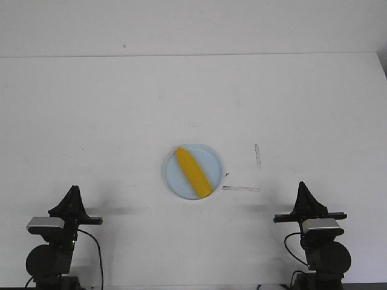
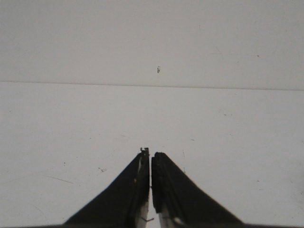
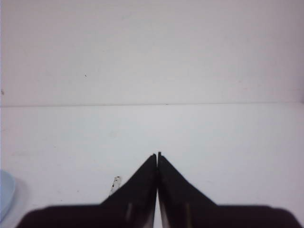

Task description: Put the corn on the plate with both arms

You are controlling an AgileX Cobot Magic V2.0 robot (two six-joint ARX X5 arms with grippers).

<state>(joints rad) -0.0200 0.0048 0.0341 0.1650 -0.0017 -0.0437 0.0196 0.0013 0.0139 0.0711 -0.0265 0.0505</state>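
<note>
The yellow corn (image 1: 193, 173) lies diagonally on the pale blue plate (image 1: 208, 158) at the middle of the white table. My left gripper (image 1: 73, 191) is shut and empty at the front left, well away from the plate; the left wrist view shows its tips (image 2: 150, 153) together over bare table. My right gripper (image 1: 302, 186) is shut and empty at the front right; in the right wrist view its tips (image 3: 157, 154) meet, and a sliver of the plate (image 3: 5, 192) shows at the frame's edge.
Two strips of tape form a corner mark right of the plate: one vertical strip (image 1: 257, 155) and one horizontal strip (image 1: 240, 188). The table's far edge (image 1: 193, 55) meets a white wall.
</note>
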